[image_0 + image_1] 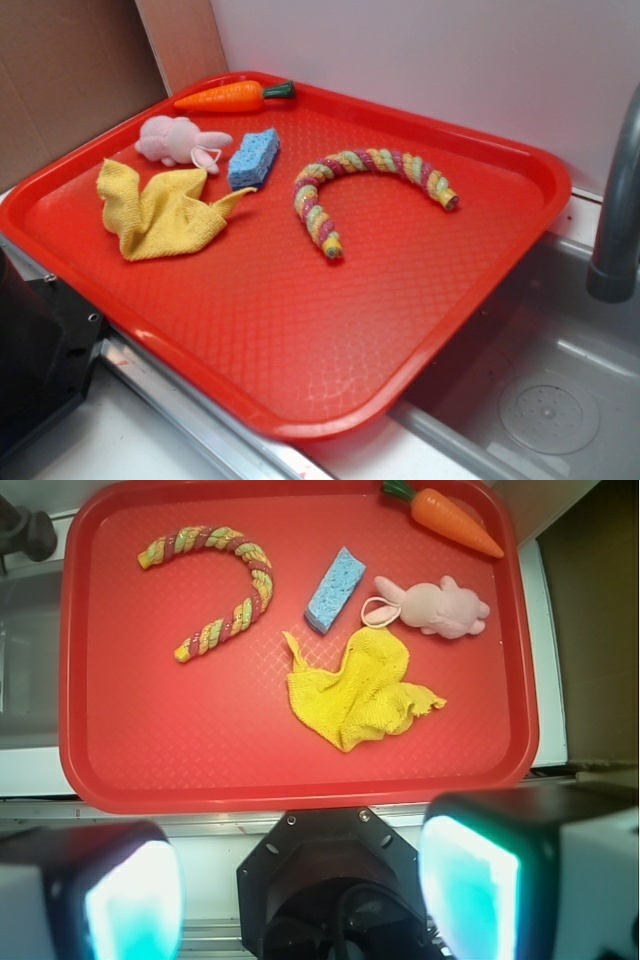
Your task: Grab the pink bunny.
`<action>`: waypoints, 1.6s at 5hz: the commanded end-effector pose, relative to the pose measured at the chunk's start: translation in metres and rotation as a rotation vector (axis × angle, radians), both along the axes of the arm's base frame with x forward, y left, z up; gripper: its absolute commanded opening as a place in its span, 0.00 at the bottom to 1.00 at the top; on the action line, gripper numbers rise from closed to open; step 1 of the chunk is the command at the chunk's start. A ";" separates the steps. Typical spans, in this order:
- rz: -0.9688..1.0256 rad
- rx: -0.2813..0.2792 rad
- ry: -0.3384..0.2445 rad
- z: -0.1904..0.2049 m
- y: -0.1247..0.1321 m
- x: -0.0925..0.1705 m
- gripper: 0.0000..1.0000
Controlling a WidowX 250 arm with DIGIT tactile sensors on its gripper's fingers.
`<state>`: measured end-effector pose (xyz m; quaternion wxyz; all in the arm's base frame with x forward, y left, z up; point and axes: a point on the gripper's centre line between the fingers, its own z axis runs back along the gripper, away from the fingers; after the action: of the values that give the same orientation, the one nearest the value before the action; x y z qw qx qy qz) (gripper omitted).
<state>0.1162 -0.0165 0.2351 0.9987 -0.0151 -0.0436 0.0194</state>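
- One red tray (480, 300) carries five things: one pink bunny (178, 139), carrot (232, 95), blue sponge (253, 158), yellow cloth (165, 208) and striped rope (362, 185).
- Bunny lies between carrot and cloth, ears pointing at the sponge, touching the cloth's edge.
- Tool (300, 895) spread wide, empty, off the tray.

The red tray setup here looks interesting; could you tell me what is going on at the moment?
A WidowX arm is set to grab the pink bunny, and nothing has been picked up yet. The gripper is open, held high above the near edge of the red tray. The bunny lies on its side between the orange carrot and the crumpled yellow cloth, with the blue sponge beside it. A striped rope toy curves apart from the rest.
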 end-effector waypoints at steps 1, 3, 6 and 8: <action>0.000 0.000 0.000 0.000 0.000 0.000 1.00; 0.342 0.034 -0.041 -0.019 0.026 0.022 1.00; 1.093 -0.003 -0.024 -0.081 0.095 0.065 1.00; 1.437 0.055 -0.061 -0.128 0.141 0.091 1.00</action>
<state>0.2147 0.1129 0.0926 0.7468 0.0482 -0.0438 0.6618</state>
